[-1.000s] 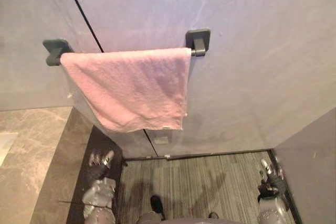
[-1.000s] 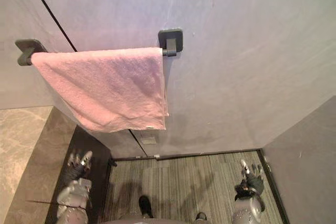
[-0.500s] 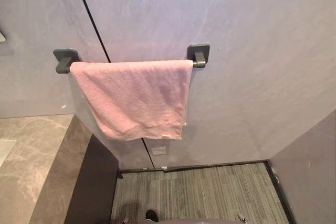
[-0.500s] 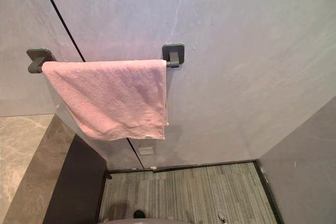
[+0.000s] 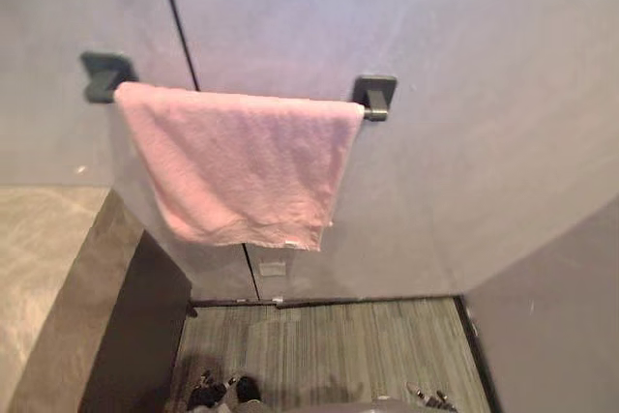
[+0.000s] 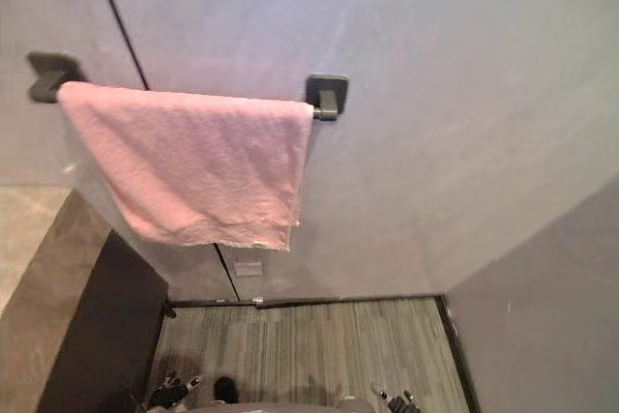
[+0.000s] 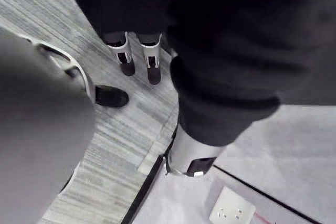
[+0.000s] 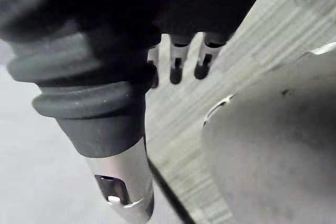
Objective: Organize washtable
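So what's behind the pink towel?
The pink towel hides the rail it hangs on; just the dark wall brackets show at each end. A dark wall seam runs behind it, hidden until it reappears below.

You have a pink towel (image 5: 237, 166) draped over the dark rail (image 5: 375, 96) on the far wall. It hangs flat, spread along the rail's whole length.

Left robot hand (image 7: 220, 51), dark ribbed cover (image 7: 231, 114), silver dark-tipped fingers (image 7: 125, 55)

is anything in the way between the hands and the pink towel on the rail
Nothing visible does. The left hand and right hand hang low near the floor; the pink towel drapes over the rail above them, bare wall between.
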### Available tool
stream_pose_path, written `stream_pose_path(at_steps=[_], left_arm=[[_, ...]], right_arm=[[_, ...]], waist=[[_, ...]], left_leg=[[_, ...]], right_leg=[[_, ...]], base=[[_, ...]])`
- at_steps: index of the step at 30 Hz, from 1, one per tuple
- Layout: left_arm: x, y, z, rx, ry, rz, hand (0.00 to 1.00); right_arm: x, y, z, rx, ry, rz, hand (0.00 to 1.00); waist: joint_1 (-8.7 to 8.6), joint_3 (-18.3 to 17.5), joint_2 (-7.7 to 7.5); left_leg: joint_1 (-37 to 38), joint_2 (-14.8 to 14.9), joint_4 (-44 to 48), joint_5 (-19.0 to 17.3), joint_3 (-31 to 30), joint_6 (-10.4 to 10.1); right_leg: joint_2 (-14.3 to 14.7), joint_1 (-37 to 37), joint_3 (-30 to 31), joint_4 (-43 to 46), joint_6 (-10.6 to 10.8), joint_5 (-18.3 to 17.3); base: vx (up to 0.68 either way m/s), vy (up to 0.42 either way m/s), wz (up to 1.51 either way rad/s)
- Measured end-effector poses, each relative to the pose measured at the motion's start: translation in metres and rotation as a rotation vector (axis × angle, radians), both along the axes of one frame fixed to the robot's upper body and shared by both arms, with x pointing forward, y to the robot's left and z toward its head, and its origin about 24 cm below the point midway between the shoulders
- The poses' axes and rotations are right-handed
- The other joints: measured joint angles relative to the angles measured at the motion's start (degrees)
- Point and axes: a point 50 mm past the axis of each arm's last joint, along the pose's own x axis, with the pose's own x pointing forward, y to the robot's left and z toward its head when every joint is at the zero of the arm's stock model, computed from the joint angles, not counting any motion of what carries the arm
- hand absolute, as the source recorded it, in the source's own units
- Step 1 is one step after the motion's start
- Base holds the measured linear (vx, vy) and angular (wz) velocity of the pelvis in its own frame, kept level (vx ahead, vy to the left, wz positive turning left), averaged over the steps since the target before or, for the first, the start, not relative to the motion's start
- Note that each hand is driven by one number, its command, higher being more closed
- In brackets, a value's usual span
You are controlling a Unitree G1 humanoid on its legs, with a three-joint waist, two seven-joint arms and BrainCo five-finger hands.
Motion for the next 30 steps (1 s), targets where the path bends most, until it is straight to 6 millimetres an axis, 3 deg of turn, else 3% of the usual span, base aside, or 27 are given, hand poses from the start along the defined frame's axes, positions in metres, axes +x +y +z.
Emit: stream_pose_path(at_steps=[2,3,4,6,7,8,9,10,11,12,13,14,15,18,19,20,21,22,23,24,26,27,28,29,30], left_arm=[[0.004,-0.007,-0.001,-0.018,-0.007,-0.022,0.00],[0.005,-0.008,0.000,-0.024,-0.014,-0.029,0.00],[0.008,-0.007,0.001,-0.021,-0.023,-0.037,0.00],[0.018,-0.010,0.002,-0.026,-0.044,-0.069,0.00],[0.024,-0.012,0.003,-0.029,-0.058,-0.083,0.00],[0.025,-0.013,0.003,-0.034,-0.060,-0.086,0.00],[0.023,-0.019,0.002,-0.054,-0.057,-0.085,0.00],[0.022,-0.020,0.001,-0.060,-0.054,-0.085,0.00],[0.021,-0.021,0.001,-0.071,-0.057,-0.076,0.00],[0.020,-0.019,0.001,-0.088,-0.067,-0.057,0.00],[0.021,-0.017,0.002,-0.093,-0.082,-0.036,0.00],[0.024,-0.014,0.004,-0.100,-0.109,-0.011,0.00],[0.025,-0.012,0.005,-0.100,-0.115,-0.002,0.00],[0.024,-0.009,0.005,-0.093,-0.111,-0.003,0.00],[0.024,-0.009,0.005,-0.090,-0.109,-0.009,0.00],[0.023,-0.011,0.004,-0.086,-0.098,-0.030,0.00],[0.022,-0.009,0.004,-0.074,-0.089,-0.058,0.00],[0.024,-0.008,0.005,-0.068,-0.089,-0.068,0.00],[0.030,-0.005,0.006,-0.061,-0.104,-0.035,0.00],[0.018,-0.002,0.002,-0.067,-0.056,0.019,0.00],[0.008,-0.004,-0.001,-0.076,-0.017,0.039,0.00],[0.006,-0.007,-0.002,-0.083,-0.008,0.038,0.00],[0.008,-0.021,-0.004,-0.116,-0.008,0.023,0.00],[0.007,-0.026,-0.005,-0.130,-0.003,0.023,0.00],[0.008,-0.022,-0.005,-0.123,0.001,0.018,0.00]], right_arm=[[0.012,-0.008,0.003,-0.047,-0.014,0.099,0.00],[0.031,-0.002,0.006,-0.053,-0.050,0.184,0.00],[0.040,0.001,0.008,-0.053,-0.069,0.212,0.00],[0.074,0.006,0.017,-0.077,-0.151,0.294,0.00],[0.081,0.006,0.020,-0.096,-0.169,0.333,0.00],[0.080,0.004,0.020,-0.103,-0.160,0.346,0.00],[0.071,-0.003,0.017,-0.131,-0.122,0.375,0.00],[0.066,-0.007,0.015,-0.141,-0.102,0.382,0.00],[0.059,-0.012,0.013,-0.153,-0.071,0.397,0.00],[0.053,-0.018,0.013,-0.169,-0.052,0.407,0.00],[0.051,-0.017,0.012,-0.165,-0.048,0.404,0.00],[0.051,-0.020,0.012,-0.172,-0.047,0.400,0.00],[0.046,-0.025,0.012,-0.179,-0.031,0.400,0.00],[0.028,-0.027,0.008,-0.189,0.014,0.429,0.00],[0.022,-0.028,0.007,-0.191,0.033,0.434,0.00],[0.015,-0.035,0.008,-0.203,0.050,0.432,0.00],[0.012,-0.037,0.007,-0.199,0.067,0.442,0.00],[0.009,-0.037,0.007,-0.195,0.075,0.441,0.00],[0.001,-0.033,0.004,-0.171,0.092,0.414,0.00],[-0.001,-0.034,0.003,-0.161,0.098,0.374,0.00],[-0.010,-0.036,0.003,-0.147,0.111,0.308,0.00],[-0.019,-0.040,0.002,-0.147,0.125,0.256,0.00],[-0.026,-0.047,0.003,-0.157,0.133,0.221,0.00],[-0.026,-0.050,0.004,-0.167,0.129,0.210,0.00],[-0.016,-0.050,0.005,-0.172,0.104,0.221,0.00]], waist=[[0.02,1.0,3.38],[0.15,0.8,2.77],[0.23,0.7,2.26],[1.14,3.0,4.55],[1.30,5.1,5.69],[1.25,5.9,6.17],[1.25,6.6,7.61],[1.16,6.7,7.96],[1.17,6.8,8.02],[0.96,6.8,7.39],[0.76,7.1,6.68],[1.35,7.8,5.98],[1.48,8.0,5.57],[1.06,8.0,5.18],[1.04,8.0,5.22],[0.61,8.0,6.34],[-0.44,7.9,7.09],[-1.46,7.4,5.97],[-3.18,7.2,2.91],[-2.64,7.4,3.85],[-3.56,6.9,4.69],[-3.79,6.7,5.00],[-4.60,6.6,6.54],[-4.82,5.6,7.06],[-5.53,5.6,8.85]], left_leg=[[-2.0,2.4,3.7,0.0,-1.9,0.0],[-4.9,2.9,7.4,0.0,-2.3,0.0],[-6.3,3.2,8.8,0.0,-2.4,-0.1],[-9.4,6.7,13.0,-0.3,-2.6,-0.4],[-9.4,8.8,14.6,-0.3,-2.9,-0.4],[-9.2,9.8,15.0,-0.3,-3.5,-0.4],[-7.8,11.4,13.6,1.7,-4.6,-2.8],[-7.3,11.6,12.3,3.3,-4.7,-3.2],[-6.5,11.3,9.6,6.9,-4.9,-3.1],[-6.7,10.1,5.5,13.0,-5.9,-4.2],[-7.6,10.0,7.0,12.3,-6.0,-5.1],[-9.9,9.3,15.4,4.9,-5.7,-4.8],[-11.8,9.1,26.4,-4.7,-5.2,-1.8],[-11.8,10.3,43.0,-15.3,-0.6,1.7],[-11.3,11.1,46.0,-16.6,0.7,2.1],[-11.3,13.5,48.2,-18.3,3.5,2.3],[-11.6,9.8,40.6,-18.1,4.5,2.7],[-9.8,5.2,31.7,-16.8,2.2,1.7],[-8.2,4.5,38.0,-22.1,6.1,6.4],[-3.6,7.8,43.6,-23.1,9.9,4.5],[3.6,9.6,40.0,-20.5,10.4,2.3],[7.6,10.2,34.6,-15.6,8.6,2.3],[10.3,10.2,26.9,-7.5,5.8,2.7],[10.0,10.4,24.4,-8.9,4.0,0.1],[8.8,12.5,26.8,-14.5,4.7,-5.6]], right_leg=[[2.3,2.5,1.3,-3.9,0.3,-1.5],[2.6,5.1,1.6,-11.5,0.5,-4.9],[3.2,6.8,1.4,-15.8,0.5,-5.9],[7.6,11.8,1.7,-27.9,0.2,-5.8],[9.8,14.7,1.3,-31.4,-0.2,-5.6],[10.7,16.2,1.1,-32.5,-0.6,-5.3],[13.3,18.0,-0.9,-32.6,-0.8,-5.2],[14.0,18.4,-1.6,-32.1,-1.1,-5.4],[14.7,18.3,-2.4,-30.8,-1.8,-5.8],[14.7,16.9,-4.3,-29.6,-2.2,-5.8],[14.3,16.5,-5.4,-29.5,-3.0,-6.1],[13.9,15.3,-7.1,-29.0,-5.9,-6.6],[13.2,13.9,-9.0,-28.3,-8.3,-7.8],[12.5,13.1,-12.9,-27.8,-8.4,-7.8],[12.5,13.0,-14.2,-27.4,-8.4,-7.8],[13.3,12.2,-18.7,-25.1,-8.8,-8.0],[13.5,9.7,-21.2,-23.1,-10.6,-8.2],[13.8,8.9,-21.2,-27.4,-12.0,-8.8],[12.8,9.2,-23.7,-35.2,-10.6,-3.3],[13.1,9.8,-27.3,-34.4,-11.3,-2.5],[12.0,9.7,-32.1,-31.5,-12.6,-3.3],[9.2,9.0,-35.6,-26.1,-14.2,-4.4],[3.7,3.6,-38.9,-11.9,-16.6,-7.9],[2.9,0.6,-39.0,-10.5,-15.9,-9.4],[6.1,-0.1,-38.7,-25.8,-11.0,-1.0]], base=[[0.02,-0.269,0.35],[-0.02,-0.236,-0.02],[-0.06,-0.329,-0.18],[-0.19,-0.364,-0.27],[-0.24,-0.292,0.00],[-0.29,-0.270,0.45],[-0.21,-0.192,0.59],[-0.24,-0.203,0.73],[-0.22,-0.152,0.74],[-0.20,-0.145,0.72],[-0.15,-0.148,0.59],[-0.09,-0.134,0.35],[-0.10,-0.126,0.28],[-0.11,-0.049,0.39],[-0.05,-0.037,0.72],[-0.03,-0.040,1.14],[-0.04,-0.042,1.47],[-0.10,-0.042,2.02],[-0.14,-0.080,1.98],[-0.13,-0.071,1.86],[-0.03,0.000,1.71],[-0.04,0.130,2.49],[-0.08,0.172,2.24],[-0.14,0.176,1.95],[-0.25,0.175,1.53]])
